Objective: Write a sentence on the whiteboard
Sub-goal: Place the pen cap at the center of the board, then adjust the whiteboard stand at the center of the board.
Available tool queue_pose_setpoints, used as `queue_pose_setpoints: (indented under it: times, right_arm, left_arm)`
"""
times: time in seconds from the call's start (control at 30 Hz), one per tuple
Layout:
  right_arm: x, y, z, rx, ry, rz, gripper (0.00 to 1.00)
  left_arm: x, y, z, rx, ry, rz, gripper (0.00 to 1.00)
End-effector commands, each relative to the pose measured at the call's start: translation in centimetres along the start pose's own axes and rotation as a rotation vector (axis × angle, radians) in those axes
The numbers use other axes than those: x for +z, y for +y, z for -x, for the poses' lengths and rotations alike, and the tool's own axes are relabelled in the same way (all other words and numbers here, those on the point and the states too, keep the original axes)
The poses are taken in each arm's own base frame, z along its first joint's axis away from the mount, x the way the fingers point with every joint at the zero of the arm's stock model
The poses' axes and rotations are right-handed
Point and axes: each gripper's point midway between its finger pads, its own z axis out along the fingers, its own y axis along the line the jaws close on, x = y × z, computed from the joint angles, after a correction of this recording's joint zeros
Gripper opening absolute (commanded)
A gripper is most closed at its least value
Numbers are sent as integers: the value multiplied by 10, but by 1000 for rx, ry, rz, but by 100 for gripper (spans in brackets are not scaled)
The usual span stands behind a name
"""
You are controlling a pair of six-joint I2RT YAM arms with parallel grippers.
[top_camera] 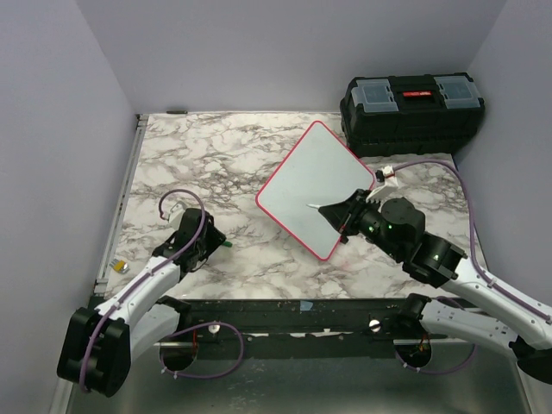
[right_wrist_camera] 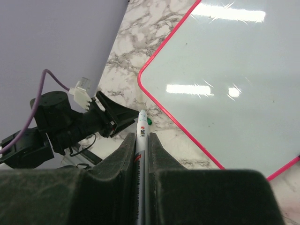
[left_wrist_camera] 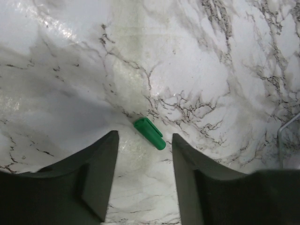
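Plainly, the whiteboard (top_camera: 310, 177) lies cornerwise toward the far right of the marble surface (top_camera: 190, 155), one corner near the black toolbox (top_camera: 412, 108) at the far right corner. The right gripper (right_wrist_camera: 141, 137) pinches a marker (right_wrist_camera: 142, 123) over the board's near right edge. The left gripper (left_wrist_camera: 144, 137) stands with fingers parted around a loose green cap (left_wrist_camera: 150, 134), near the near edge, well apart from the board.

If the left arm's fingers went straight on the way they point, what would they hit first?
Probably the small green cap lying on the marble table, just ahead of its open fingers.
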Motion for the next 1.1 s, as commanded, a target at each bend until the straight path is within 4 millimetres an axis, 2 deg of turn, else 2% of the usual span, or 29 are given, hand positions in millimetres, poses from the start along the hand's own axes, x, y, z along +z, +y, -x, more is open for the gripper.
queue_pose_setpoints:
  times: [0.0, 0.1, 0.2, 0.47, 0.6, 0.7, 0.83, 0.97, 1.07]
  right_arm:
    - [-7, -13, 14, -35, -41, -79, 1]
    - [-10, -14, 21, -48, -59, -92, 1]
    - [-14, -14, 35, -60, -95, -123, 1]
    - [-32, -18, 105, -113, -258, -328, 1]
    - [-36, -10, 131, -131, -317, -363, 1]
    - [-34, -2, 143, -139, -341, -366, 1]
    - [-36, 14, 159, -127, -371, -331, 1]
    - [-43, 24, 172, -114, -397, -308, 1]
    - [-56, 29, 188, -83, -449, -302, 1]
  left_arm:
    - [-7, -13, 18, 45, -44, -10, 59]
    - [-15, -14, 24, 54, -52, 8, 68]
    - [-28, -16, 32, 59, -63, 24, 68]
    - [-80, -47, 55, 135, -141, -115, 53]
    - [-102, -71, 52, 223, -146, -173, 52]
    - [-111, -94, 41, 319, -132, -207, 50]
    - [-123, -140, 16, 491, -107, -302, 47]
    - [-135, -194, -26, 698, -64, -459, 46]
    - [-137, -226, -62, 823, -11, -567, 44]
